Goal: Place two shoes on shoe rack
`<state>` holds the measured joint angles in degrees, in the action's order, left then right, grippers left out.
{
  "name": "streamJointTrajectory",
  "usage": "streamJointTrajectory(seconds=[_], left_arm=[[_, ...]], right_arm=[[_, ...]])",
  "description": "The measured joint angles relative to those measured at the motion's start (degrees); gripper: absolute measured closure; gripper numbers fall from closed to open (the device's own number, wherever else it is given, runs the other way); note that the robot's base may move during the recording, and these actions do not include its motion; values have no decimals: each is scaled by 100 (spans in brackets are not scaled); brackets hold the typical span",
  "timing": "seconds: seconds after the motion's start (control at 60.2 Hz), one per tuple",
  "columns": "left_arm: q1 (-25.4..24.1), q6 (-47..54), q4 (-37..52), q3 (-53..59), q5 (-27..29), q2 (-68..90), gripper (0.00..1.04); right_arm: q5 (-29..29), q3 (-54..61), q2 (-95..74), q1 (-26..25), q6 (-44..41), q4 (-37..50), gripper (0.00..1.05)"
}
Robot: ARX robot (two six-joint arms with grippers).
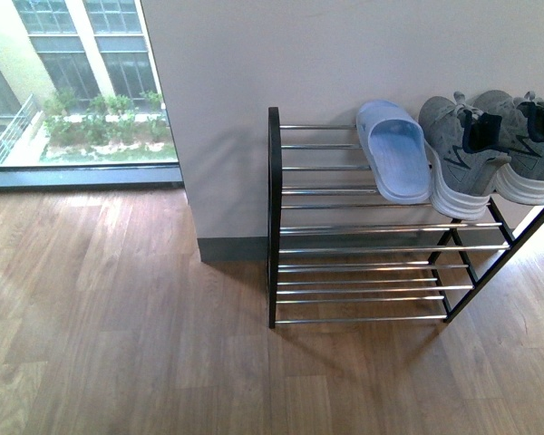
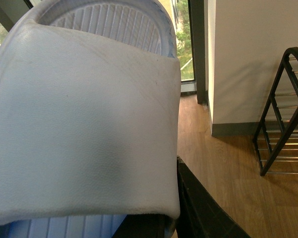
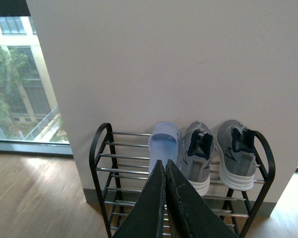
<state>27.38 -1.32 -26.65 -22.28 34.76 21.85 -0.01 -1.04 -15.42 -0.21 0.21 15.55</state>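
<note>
Shoe rack [image 1: 363, 227] stands against the white wall [image 1: 281, 54] on the wood floor [image 1: 100, 326], black arched side frames, chrome rod tiers. Top tier holds three shoes in a row: one pale blue slide [image 1: 394, 149], then two grey sneakers [image 1: 462, 154] with white soles and navy collars, the second sneaker [image 1: 526, 145] cut by the frame edge in the front view. The slide sits just beside the first sneaker, about touching; the left part of the top tier is bare rods. Lower tiers carry no shoes in view. Neither arm shows in the front view. Right wrist view: right gripper [image 3: 165, 171] has its two dark fingers pressed together, nothing between them, tips pointing at the rack and overlapping the heel end of the racked slide [image 3: 164, 144] in the picture; contact cannot be told. Same view shows both sneakers [image 3: 198, 156] side by side to the slide's right, second one [image 3: 236, 153] near the far side frame. Left wrist view: a second blue slide [image 2: 84, 119] fills most of the frame, strap facing the camera, ribbed footbed visible past it, lying right at the left gripper; a dark finger [image 2: 203, 208] shows beside and under the slide's edge. The jaws are mostly hidden by the slide, but they are about shut; whether they pinch it cannot be told. This slide is well apart from the rack [image 2: 283, 114], which shows end-on in the background beside the wall corner and window [image 2: 184, 44].
</note>
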Motion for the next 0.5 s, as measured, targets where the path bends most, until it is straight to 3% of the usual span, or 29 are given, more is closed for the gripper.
streamJointTrajectory(seconds=[0.382,0.498], left_arm=[[0,0,0,0,0,0,103],[0,0,0,0,4,0,103]], right_arm=[[0,0,511,0,0,-514,103],[2,-2,1340,0,0,-1480,103]])
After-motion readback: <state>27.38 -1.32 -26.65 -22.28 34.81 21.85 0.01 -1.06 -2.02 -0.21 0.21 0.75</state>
